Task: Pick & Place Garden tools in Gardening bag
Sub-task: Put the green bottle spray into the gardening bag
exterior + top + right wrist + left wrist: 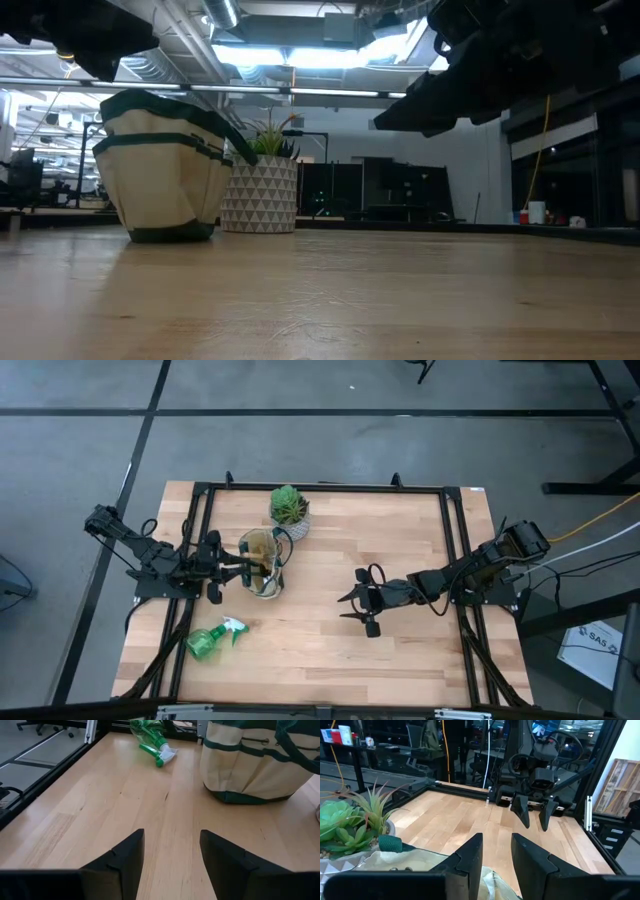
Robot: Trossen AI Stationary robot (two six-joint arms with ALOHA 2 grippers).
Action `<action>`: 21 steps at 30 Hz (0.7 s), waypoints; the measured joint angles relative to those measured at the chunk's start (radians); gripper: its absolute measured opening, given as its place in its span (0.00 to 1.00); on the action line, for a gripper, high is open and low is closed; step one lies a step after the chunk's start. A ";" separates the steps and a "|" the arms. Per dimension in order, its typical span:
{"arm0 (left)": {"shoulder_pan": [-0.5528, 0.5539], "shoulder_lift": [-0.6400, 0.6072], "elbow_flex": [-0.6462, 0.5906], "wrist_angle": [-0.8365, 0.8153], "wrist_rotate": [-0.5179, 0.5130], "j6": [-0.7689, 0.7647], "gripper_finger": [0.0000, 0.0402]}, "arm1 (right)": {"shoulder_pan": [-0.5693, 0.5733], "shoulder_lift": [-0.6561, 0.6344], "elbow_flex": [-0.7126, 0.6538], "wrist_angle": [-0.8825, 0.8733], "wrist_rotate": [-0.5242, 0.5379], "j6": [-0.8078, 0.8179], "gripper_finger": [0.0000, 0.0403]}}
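wooden bench: left pincer spread over gardening bag, right pincer spread, empty mid-bench; spray bottle apparently remains, needing a reach and grasp.

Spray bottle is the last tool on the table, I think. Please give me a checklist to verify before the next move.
1. Spray bottle reachable, lying free on the table: ok.
2. Right gripper open and empty: ok.
3. Left gripper open, over the gardening bag: ok.
4. Bag upright beside the plant pot: ok.
5. Other tools already inside the bag: cannot tell.
6. Path between right gripper and bottle free: ok.
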 joint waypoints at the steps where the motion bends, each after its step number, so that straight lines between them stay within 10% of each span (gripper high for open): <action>1: 0.000 0.000 0.000 0.000 0.000 0.000 0.24 | 0.000 0.000 0.000 0.000 0.000 0.000 0.48; 15: 0.000 0.000 0.000 0.004 0.040 -0.157 0.24 | 0.000 0.000 0.000 0.000 0.000 0.000 0.48; 21: 0.000 0.000 0.000 0.136 0.238 -0.100 0.24 | 0.000 0.000 0.000 0.000 0.000 0.000 0.48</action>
